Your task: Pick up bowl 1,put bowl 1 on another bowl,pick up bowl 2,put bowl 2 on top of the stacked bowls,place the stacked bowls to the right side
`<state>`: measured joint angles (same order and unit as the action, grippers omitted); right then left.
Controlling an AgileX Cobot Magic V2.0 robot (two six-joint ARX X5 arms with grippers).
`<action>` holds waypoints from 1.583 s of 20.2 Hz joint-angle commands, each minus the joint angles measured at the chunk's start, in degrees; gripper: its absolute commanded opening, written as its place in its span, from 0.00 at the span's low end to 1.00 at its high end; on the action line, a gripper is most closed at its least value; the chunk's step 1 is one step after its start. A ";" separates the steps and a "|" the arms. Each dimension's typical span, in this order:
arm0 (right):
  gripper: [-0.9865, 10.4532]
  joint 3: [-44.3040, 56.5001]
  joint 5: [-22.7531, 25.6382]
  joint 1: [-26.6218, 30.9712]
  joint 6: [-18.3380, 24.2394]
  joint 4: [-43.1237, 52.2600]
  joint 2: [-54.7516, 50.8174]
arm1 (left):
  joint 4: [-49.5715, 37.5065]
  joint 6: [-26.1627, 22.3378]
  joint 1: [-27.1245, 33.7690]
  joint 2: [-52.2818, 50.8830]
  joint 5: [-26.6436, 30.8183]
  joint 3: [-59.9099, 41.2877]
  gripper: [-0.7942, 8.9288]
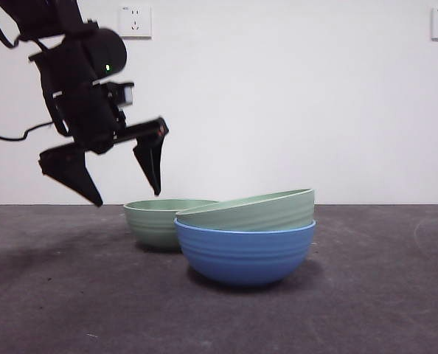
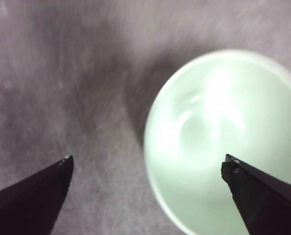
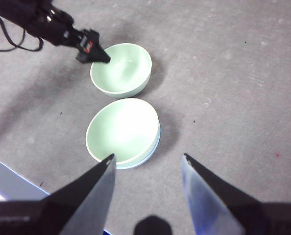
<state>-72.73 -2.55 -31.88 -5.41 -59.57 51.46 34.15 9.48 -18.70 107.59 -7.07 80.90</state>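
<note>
Grey table (image 1: 381, 295) under everything. One pale green bowl (image 1: 252, 210) already nested, slightly tilted, in the blue bowl (image 1: 245, 254); first stacking done, by the look of it. Second green bowl (image 1: 156, 221) alone on the table just behind and beside the stack, not yet lifted. Left gripper (image 1: 127, 181) above that loose bowl's rim, jaws spread wide, nothing held. Right gripper (image 3: 148, 169) high off to the side of the stack, part open and empty, waiting. Left to do: lifting, stacking, shifting the stack right.
</note>
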 commanded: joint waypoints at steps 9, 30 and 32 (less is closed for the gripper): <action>0.28 0.46 0.13 -0.07 -0.72 0.31 -0.11 | 0.42 -0.44 -1.64 2.69 0.76 -0.13 0.17; 0.28 0.46 0.13 -0.07 -0.59 0.33 0.31 | 6.40 -4.90 -2.62 -13.73 -4.37 0.26 0.07; 0.28 0.46 0.13 -0.07 -0.59 0.37 0.66 | 8.57 -5.25 -5.38 -15.56 -5.25 0.26 0.07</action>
<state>-72.73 -2.52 -31.88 -5.61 -59.57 52.03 42.72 5.39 -23.18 91.64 -11.55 81.23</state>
